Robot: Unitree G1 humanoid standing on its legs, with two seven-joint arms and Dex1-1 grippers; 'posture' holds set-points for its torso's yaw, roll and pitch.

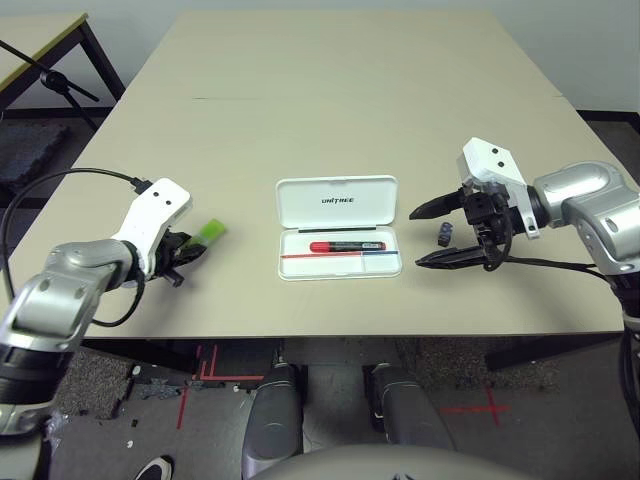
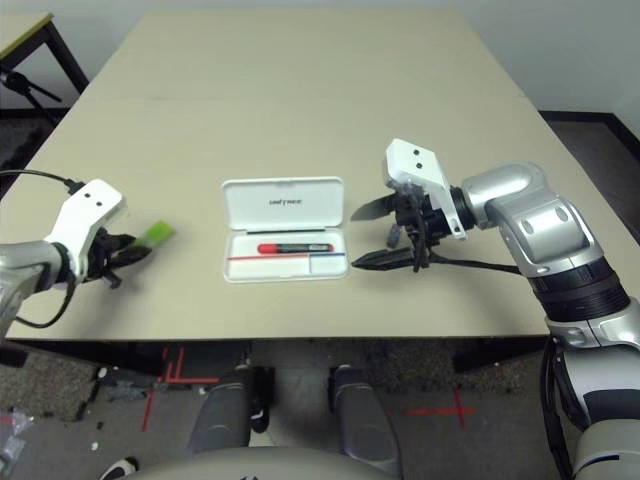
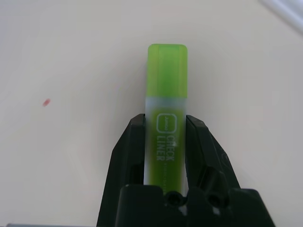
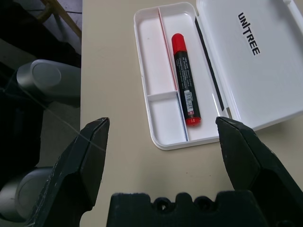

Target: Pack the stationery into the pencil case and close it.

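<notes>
At nine o'clock from the open pencil case [image 1: 291,263], over the worktop [image 1: 330,120], the left hand [image 3: 165,120] pinches the highlighter [image 3: 166,85] between its fingers, green cap pointing outward. The red marker [image 4: 186,78] lies in the case's long compartment on the hinge side. At three o'clock the right hand [image 1: 434,236] stands spread, the small dark block [image 1: 445,234] between its fingers, ungripped. To pack the highlighter well, carry it toward three o'clock above the rim, turn it parallel to the marker, and lower it level before letting go; tilted, it could catch the divider. The block probably suits the small compartment.
</notes>
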